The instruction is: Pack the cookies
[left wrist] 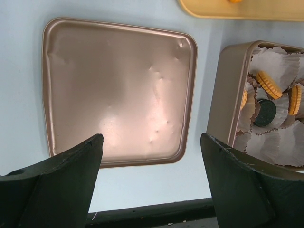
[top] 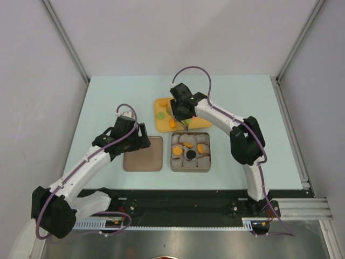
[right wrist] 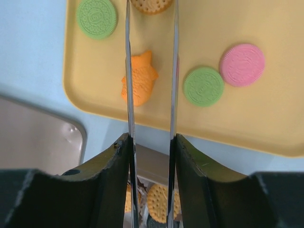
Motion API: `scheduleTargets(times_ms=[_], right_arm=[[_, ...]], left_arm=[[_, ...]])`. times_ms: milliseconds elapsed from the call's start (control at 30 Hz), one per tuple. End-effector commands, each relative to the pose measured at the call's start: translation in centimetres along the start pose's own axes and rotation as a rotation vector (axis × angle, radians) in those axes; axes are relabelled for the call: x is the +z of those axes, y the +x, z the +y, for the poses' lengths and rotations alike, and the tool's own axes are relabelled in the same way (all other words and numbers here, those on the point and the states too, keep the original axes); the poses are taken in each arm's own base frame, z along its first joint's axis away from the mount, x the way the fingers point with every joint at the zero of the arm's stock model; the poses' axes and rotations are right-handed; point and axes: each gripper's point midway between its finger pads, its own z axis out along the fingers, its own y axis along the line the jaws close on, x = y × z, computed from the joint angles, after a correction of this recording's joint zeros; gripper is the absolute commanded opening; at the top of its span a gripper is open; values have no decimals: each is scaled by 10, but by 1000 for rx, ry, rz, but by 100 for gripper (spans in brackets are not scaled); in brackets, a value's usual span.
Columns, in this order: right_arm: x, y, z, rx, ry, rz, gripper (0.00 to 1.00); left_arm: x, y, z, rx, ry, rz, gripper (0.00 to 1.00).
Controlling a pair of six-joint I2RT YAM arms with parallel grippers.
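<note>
Right gripper (right wrist: 151, 152) sets its tong blades (right wrist: 128, 95) narrow over the fish-shaped orange cookie (right wrist: 142, 80) on the yellow tray (right wrist: 266, 123), already holding a round cookie in the tips.

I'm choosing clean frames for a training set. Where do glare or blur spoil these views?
Left wrist view: a pale sheen washes out the middle of the tin lid, and the left claw at the bottom is soft. Right wrist view: the cookies on the yellow tray are crisp, the dark right claw too. Top view: even light, only faint shadows.
</note>
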Motion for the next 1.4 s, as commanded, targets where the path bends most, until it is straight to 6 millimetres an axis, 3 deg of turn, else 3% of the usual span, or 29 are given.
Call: scheduleTargets(times_ms=[0, 133, 167, 200, 233, 400, 500, 633, 800, 1067, 1367], right_arm=[[-65, -39, -11, 16, 9, -142, 31], [-104, -36, -21, 39, 18, -187, 31], [-108, -28, -25, 40, 22, -178, 31], [-129, -30, -25, 44, 11, -211, 31], [-137, -28, -30, 48, 21, -221, 31], [-184, 10, -50, 69, 48, -222, 31], [-204, 41, -55, 62, 71, -197, 31], [-223, 61, -58, 86, 77, -197, 31], [-235, 86, -60, 88, 89, -175, 31], [-232, 127, -56, 100, 85, -122, 31], [-223, 149, -59, 129, 96, -99, 31]], left_arm=[[-1, -5, -2, -2, 19, -23, 88], [-1, -6, -3, -4, 23, -26, 88], [-1, -6, -4, -4, 27, -24, 88], [0, -6, -5, -4, 27, -22, 88], [-1, -7, -6, -2, 31, -21, 88], [1, -6, -7, -4, 37, -19, 88], [2, -6, -7, -7, 37, -17, 88], [3, -5, -8, -11, 41, -14, 88], [3, -5, -9, -13, 44, -12, 88], [5, -1, -8, -14, 43, -3, 88], [8, -1, -10, -8, 50, 8, 88]])
